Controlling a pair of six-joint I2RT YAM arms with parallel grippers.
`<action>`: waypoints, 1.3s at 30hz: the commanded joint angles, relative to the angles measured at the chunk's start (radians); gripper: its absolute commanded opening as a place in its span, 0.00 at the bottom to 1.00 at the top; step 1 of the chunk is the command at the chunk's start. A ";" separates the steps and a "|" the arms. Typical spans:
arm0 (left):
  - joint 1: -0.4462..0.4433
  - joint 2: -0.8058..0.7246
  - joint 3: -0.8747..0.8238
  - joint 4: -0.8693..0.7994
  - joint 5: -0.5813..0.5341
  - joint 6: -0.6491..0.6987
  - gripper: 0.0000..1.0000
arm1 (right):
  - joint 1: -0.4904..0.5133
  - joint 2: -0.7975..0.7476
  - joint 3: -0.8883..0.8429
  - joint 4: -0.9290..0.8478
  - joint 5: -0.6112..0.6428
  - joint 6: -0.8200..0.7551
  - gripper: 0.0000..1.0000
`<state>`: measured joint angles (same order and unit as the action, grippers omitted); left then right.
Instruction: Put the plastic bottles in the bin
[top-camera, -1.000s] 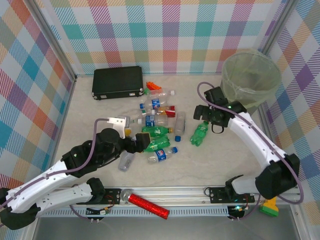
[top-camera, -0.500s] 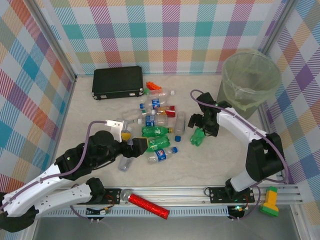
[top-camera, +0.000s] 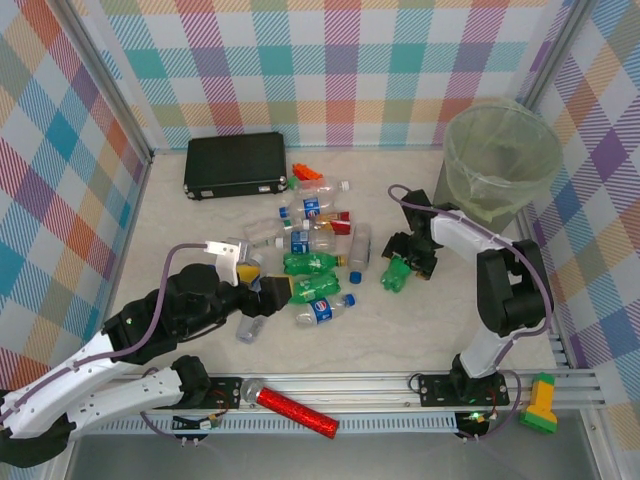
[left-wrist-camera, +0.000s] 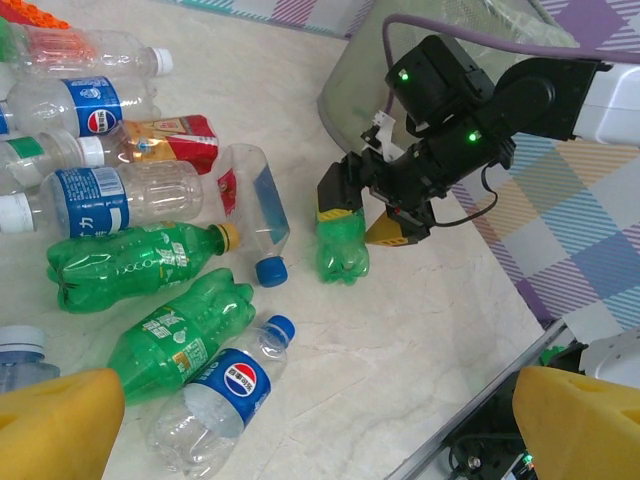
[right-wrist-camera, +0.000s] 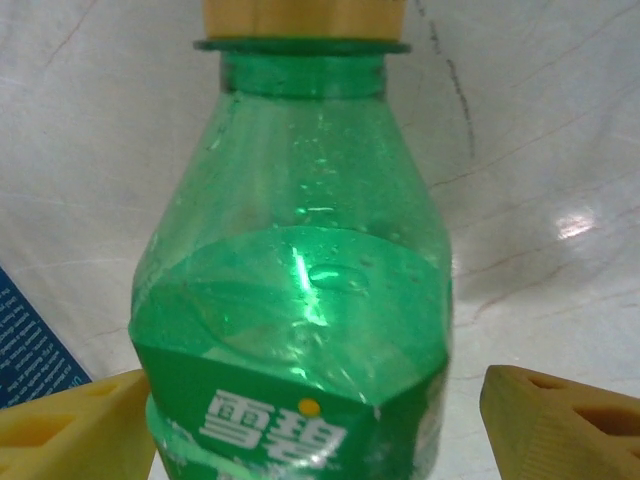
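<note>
Several plastic bottles (top-camera: 310, 240), clear with blue labels or green, lie in a heap at the table's middle. One green bottle (top-camera: 398, 273) (left-wrist-camera: 342, 250) (right-wrist-camera: 300, 280) lies apart to the right of the heap. My right gripper (top-camera: 406, 260) (left-wrist-camera: 364, 214) (right-wrist-camera: 315, 420) straddles it, open: the left finger is close against the label and a gap shows at the right finger. My left gripper (top-camera: 266, 284) (left-wrist-camera: 318, 425) is open and empty, hovering above the near edge of the heap beside a blue-labelled bottle (left-wrist-camera: 205, 395). The bin (top-camera: 500, 150) (left-wrist-camera: 345, 90) stands at the far right.
A flat black case (top-camera: 235, 163) lies at the back left with orange bricks (top-camera: 308, 174) beside it. A red glittery cylinder (top-camera: 295, 410) rests on the front rail. A clear bottle with a red and orange label lies among the bottles. Checked walls close in the left, back and right.
The right gripper dropped from beside the bin down onto the lone green bottle, and its jaws have narrowed around it. The left arm drew back slightly toward the near left.
</note>
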<state>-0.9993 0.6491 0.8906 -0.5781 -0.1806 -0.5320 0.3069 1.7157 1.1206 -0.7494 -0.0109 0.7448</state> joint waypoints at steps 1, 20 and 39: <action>-0.009 -0.012 0.007 -0.024 -0.006 -0.008 1.00 | 0.003 0.025 -0.017 0.023 -0.026 -0.007 0.81; -0.009 0.016 0.015 0.007 -0.053 -0.006 0.99 | 0.062 -0.335 -0.003 -0.020 0.088 -0.078 0.60; -0.009 0.086 0.049 0.065 -0.066 0.016 1.00 | 0.069 -0.643 0.367 0.058 0.398 -0.381 0.60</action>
<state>-0.9993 0.7376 0.9016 -0.5404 -0.2298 -0.5308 0.3744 1.0908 1.4574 -0.7563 0.2913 0.4549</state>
